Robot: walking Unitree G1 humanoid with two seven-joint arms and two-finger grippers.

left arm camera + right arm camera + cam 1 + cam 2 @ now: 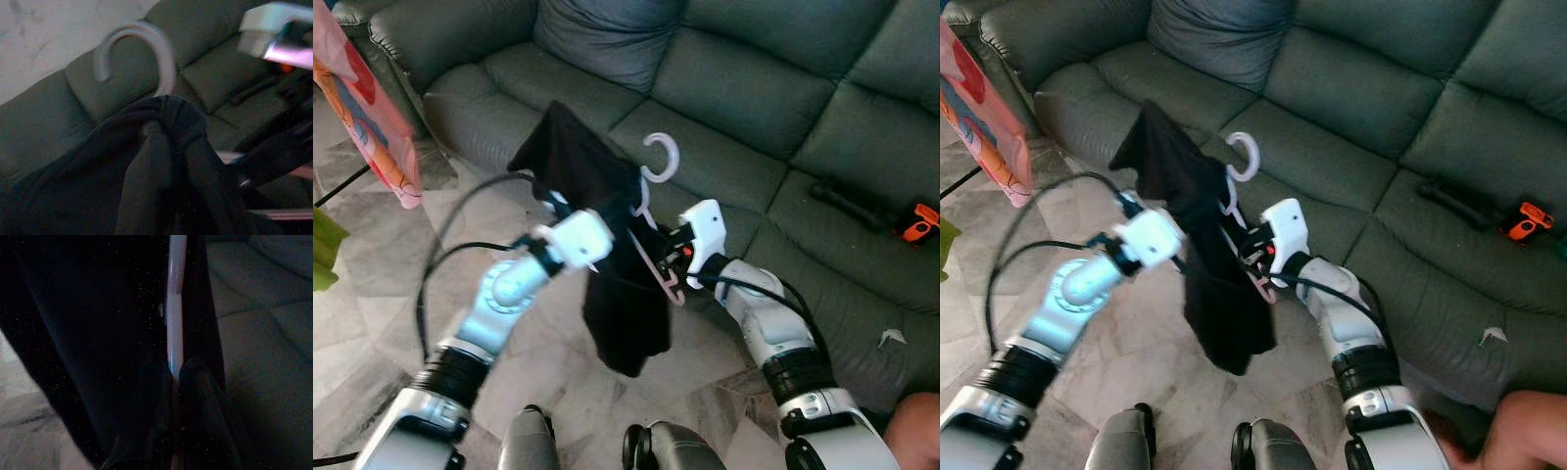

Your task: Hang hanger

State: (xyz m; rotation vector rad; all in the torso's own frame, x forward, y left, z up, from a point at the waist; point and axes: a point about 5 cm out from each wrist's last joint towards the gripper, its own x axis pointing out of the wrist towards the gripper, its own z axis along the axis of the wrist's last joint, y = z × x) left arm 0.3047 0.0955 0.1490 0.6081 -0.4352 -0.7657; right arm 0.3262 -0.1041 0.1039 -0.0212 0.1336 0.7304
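Left eye view: the hanger, pale plastic with its hook uppermost, is held in the air in front of the sofa, with a black garment draped over it and hanging down toward the marble floor. The right gripper sits at the hanger's lower frame; the left gripper reaches in at the garment's upper edge, and whether its fingers are apart or together cannot be told. Right eye view: same layout; two tools lie on the sofa seat well apart from the work, and a pink patterned cloth hangs on the robot's left. Left wrist view: the hook rises free above the bunched collar. Right wrist view: the two black fingers are pressed together on the pale bar. Handling judgement: the hanger is light and stiff, the cloth soft and apt to slide, so keep hold of the frame, not the fabric. Open room lies above and over the floor; no rail is visible here.
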